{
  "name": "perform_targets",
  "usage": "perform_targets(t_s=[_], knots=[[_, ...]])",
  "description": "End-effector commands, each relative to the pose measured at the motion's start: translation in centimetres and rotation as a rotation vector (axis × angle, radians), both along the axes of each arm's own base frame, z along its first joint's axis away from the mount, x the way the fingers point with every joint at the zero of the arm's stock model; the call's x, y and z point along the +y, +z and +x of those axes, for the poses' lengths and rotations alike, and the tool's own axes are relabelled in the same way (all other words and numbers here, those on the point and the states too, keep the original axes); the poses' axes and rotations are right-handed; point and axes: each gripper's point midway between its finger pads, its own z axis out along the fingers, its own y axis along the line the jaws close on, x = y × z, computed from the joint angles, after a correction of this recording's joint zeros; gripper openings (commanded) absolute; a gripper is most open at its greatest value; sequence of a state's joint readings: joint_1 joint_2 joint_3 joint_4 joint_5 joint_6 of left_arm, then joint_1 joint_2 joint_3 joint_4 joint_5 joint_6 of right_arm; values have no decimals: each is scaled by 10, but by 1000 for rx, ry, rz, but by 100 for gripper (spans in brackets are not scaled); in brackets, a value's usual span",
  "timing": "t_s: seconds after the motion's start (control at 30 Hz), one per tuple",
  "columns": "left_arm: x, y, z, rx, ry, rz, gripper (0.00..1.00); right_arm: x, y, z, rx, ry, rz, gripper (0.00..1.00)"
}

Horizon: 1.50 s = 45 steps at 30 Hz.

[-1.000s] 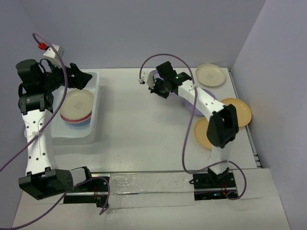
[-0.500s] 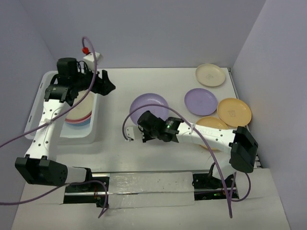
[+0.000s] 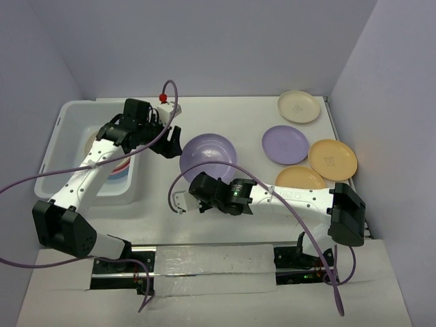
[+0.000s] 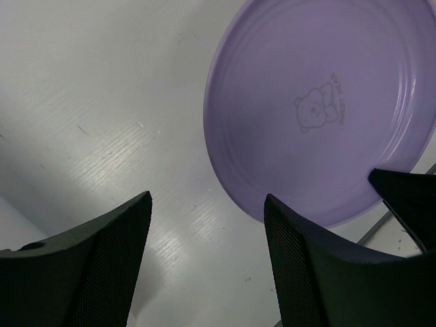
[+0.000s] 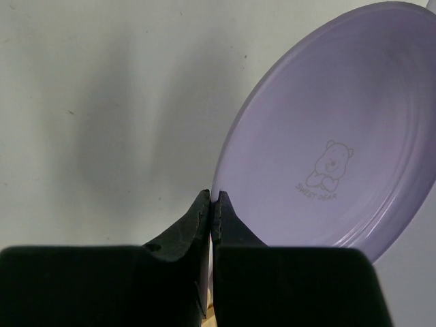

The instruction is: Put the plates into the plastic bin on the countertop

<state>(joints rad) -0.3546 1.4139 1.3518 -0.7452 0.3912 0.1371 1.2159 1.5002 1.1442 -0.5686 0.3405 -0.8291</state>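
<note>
At the left, the bin [image 3: 56, 153] sits on the tabletop [image 3: 225, 112] and holds a stack of plates [image 3: 121, 169]: cream on top with pink and blue edges beneath, partly hidden by the left arm. The left fingers [image 3: 170, 141] are spread wide with nothing between them, over bare tabletop between the bin and the purple plate [image 3: 208, 151], just beside its left rim. That plate, printed with a small bear, is mid-tabletop, its near rim pinched tight by the right fingers [image 5: 211, 208]; whether it is lifted I cannot tell. Farther right lie a cream plate [image 3: 298, 106], a second purple plate [image 3: 286, 144], an orange plate [image 3: 332, 159] and another orange plate [image 3: 298, 178] partly under the right arm.
</note>
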Motion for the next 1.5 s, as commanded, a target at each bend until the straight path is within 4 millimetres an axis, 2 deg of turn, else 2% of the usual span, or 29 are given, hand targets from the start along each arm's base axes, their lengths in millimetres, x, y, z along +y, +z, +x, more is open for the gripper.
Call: perform_targets(t_s=[0.0, 0.17, 0.23, 0.53, 0.6, 0.63, 0.67, 0.7, 0.77, 0.8, 0.83, 0.87, 0.93, 0.97, 1.0, 1.07, 1.13, 1.27, 1.3, 1.33, 1.4, 1.47], knots=[[-8, 3, 1, -34, -22, 2, 73, 10, 42, 0, -63, -16, 119, 0], [-11, -3, 6, -29, -8, 3, 67, 15, 51, -7, -59, -11, 148, 0], [-15, -7, 9, -5, -5, -5, 61, 17, 54, -12, -59, -5, 155, 0], [-26, -14, 11, 56, -23, -38, 47, 18, 58, -18, -69, -3, 165, 0], [-27, -17, 11, 70, -24, -40, 31, 19, 59, -18, -74, -5, 170, 0], [-27, -17, 11, 71, -23, -40, 28, 19, 60, -18, -74, -6, 173, 0], [-27, -16, 11, 72, -20, -43, 11, 20, 60, -18, -74, -7, 176, 0], [-26, -15, 12, 70, -9, -48, 0, 21, 61, -17, -76, -16, 183, 1], [-22, -9, 14, 62, 1, -63, 0, 20, 61, -16, -84, -35, 189, 13], [-21, -7, 14, 62, 4, -73, 0, 20, 61, -15, -84, -46, 193, 24], [-17, 0, 16, 53, 10, -88, 0, 19, 60, -14, -89, -54, 195, 39], [-11, 2, 19, 50, 26, -93, 0, 18, 58, -14, -90, -61, 195, 44], [6, 18, 28, 29, 63, -130, 0, 17, 58, -12, -92, -82, 219, 68], [20, 29, 35, 7, 91, -146, 0, 15, 59, -10, -90, -100, 233, 88], [25, 39, 37, -14, 100, -152, 0, 13, 61, -8, -91, -112, 242, 98], [53, 58, 47, -57, 161, -160, 0, 8, 67, -1, -89, -155, 278, 100], [94, 86, 57, -130, 258, -159, 0, -3, 76, 13, -88, -224, 330, 100], [171, 124, 65, -257, 466, -112, 0, -33, 84, 41, -31, -345, 431, 100], [188, 126, 66, -270, 517, -95, 0, -43, 85, 51, -32, -383, 438, 100], [216, 130, 65, -292, 596, -72, 0, -51, 81, 56, 5, -407, 447, 100], [260, 129, 62, -303, 726, -31, 0, -88, 65, 85, 50, -533, 443, 100], [294, 119, 58, -283, 813, -2, 0, -112, 44, 103, 100, -619, 428, 100]])
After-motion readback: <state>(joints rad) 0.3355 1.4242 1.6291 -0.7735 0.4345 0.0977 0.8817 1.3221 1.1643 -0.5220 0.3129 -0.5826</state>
